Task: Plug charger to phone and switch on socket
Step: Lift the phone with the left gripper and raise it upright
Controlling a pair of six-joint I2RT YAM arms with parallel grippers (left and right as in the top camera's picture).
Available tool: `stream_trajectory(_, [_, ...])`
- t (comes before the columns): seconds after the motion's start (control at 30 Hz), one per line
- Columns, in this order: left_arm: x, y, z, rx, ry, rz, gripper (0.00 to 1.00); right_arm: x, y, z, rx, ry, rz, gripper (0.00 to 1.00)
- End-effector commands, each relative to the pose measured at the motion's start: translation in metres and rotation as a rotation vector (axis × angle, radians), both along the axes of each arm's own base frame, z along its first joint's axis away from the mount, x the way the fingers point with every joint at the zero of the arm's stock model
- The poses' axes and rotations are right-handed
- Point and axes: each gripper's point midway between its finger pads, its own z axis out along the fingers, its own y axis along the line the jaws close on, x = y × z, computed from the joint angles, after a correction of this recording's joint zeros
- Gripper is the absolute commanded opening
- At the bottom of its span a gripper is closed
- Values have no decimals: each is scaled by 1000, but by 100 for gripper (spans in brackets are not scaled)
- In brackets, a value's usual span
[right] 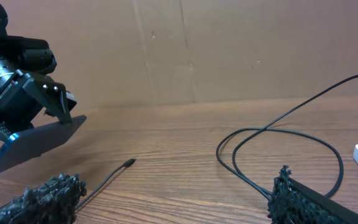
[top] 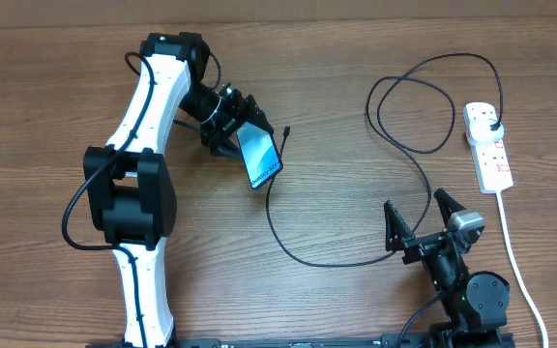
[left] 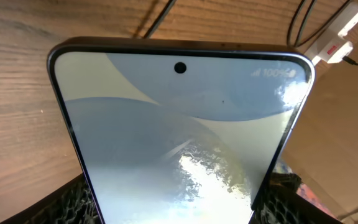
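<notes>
My left gripper [top: 238, 135] is shut on the phone [top: 259, 156] and holds it tilted above the table; its light blue screen fills the left wrist view [left: 179, 137]. From the right wrist view the phone [right: 33, 144] hangs at the left. The charger's thin black cable [top: 303, 253] loops across the table; its connector tip [top: 285, 129] lies just right of the phone and shows in the right wrist view [right: 129, 163]. Its white plug [top: 492, 127] sits in the white socket strip [top: 488, 146] at the right. My right gripper [top: 420, 218] is open and empty, over the cable.
The socket's white cord [top: 515, 253] runs down the right side toward the front edge. Cable loops [top: 414, 111] lie left of the strip. A cardboard wall [right: 229, 50] stands behind the table.
</notes>
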Motion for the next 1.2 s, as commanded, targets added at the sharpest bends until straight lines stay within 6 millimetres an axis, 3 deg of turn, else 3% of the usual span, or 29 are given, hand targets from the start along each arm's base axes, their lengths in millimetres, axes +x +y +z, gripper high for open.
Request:
stream_trajectory(0.0, [5, -8, 16, -71, 3, 33, 46, 0, 0, -3, 3, 0, -1, 100])
stream_trajectory(0.43, [4, -12, 21, -88, 81, 100, 49, 0, 0, -2, 3, 0, -2, 100])
stream_trajectory(0.87, [8, -35, 56, -270, 308, 266, 49, 0, 0, -2, 3, 0, -2, 100])
stream_trajectory(1.17, [8, -37, 61, -269, 424, 342, 49, 0, 0, -3, 2, 0, -2, 100])
